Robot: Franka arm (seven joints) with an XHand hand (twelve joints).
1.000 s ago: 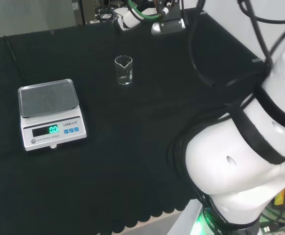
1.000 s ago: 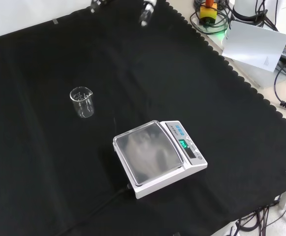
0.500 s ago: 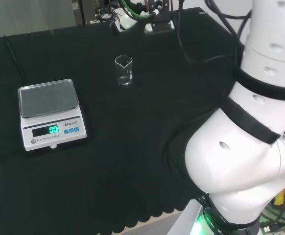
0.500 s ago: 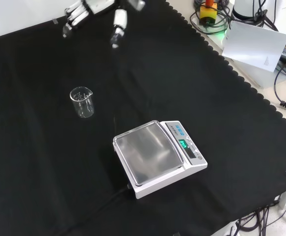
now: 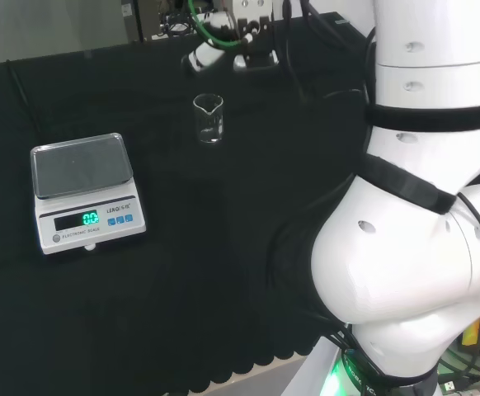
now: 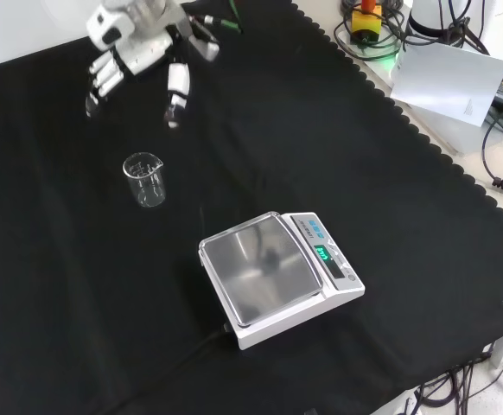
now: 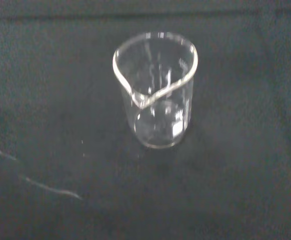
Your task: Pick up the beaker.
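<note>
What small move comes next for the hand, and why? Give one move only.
Probably bring the hand down and closer to the beaker, keeping the fingers spread. In the front view the hand hangs above and beyond the beaker with a clear gap between them, fingers straight and holding nothing. The beaker stands upright and alone on the black cloth, apart from the scale, so the approach looks unobstructed.

Beaker [image 5: 209, 118] upright betw. hand [image 5: 203, 56] & scale [image 5: 84, 191].

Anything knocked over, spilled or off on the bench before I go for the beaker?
Nothing stands out. The small clear glass beaker stands upright and empty on the black cloth, apart from the white scale; the hand hangs open above it.
</note>
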